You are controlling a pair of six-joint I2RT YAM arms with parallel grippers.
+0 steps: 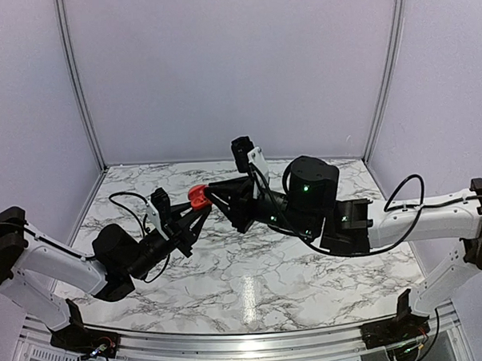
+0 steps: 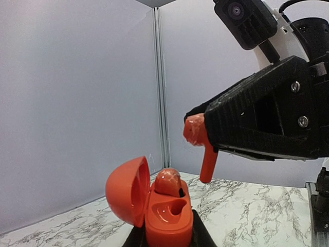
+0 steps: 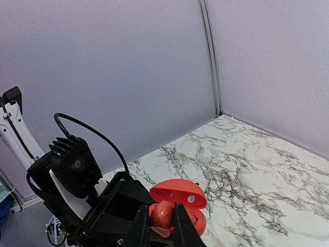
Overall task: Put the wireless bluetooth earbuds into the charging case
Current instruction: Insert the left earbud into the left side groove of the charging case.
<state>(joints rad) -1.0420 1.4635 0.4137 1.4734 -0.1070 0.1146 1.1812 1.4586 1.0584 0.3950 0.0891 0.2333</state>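
One earbud (image 2: 167,182) seated in charging case (image 2: 165,218), gripped by left end effector (image 2: 164,239); right end effector (image 3: 161,227) pinches second earbud (image 2: 199,136), uninserted.

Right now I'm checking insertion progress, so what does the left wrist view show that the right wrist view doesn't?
Only left wrist: the charging case's interior, with one earbud seated in the far socket and the near socket empty, plus the second earbud's stem hanging down, clear of the case. Only right wrist: the left arm's black wrist to the left of the case. Both: the open case gripped in the left jaws, and the second earbud pinched in the right jaws.
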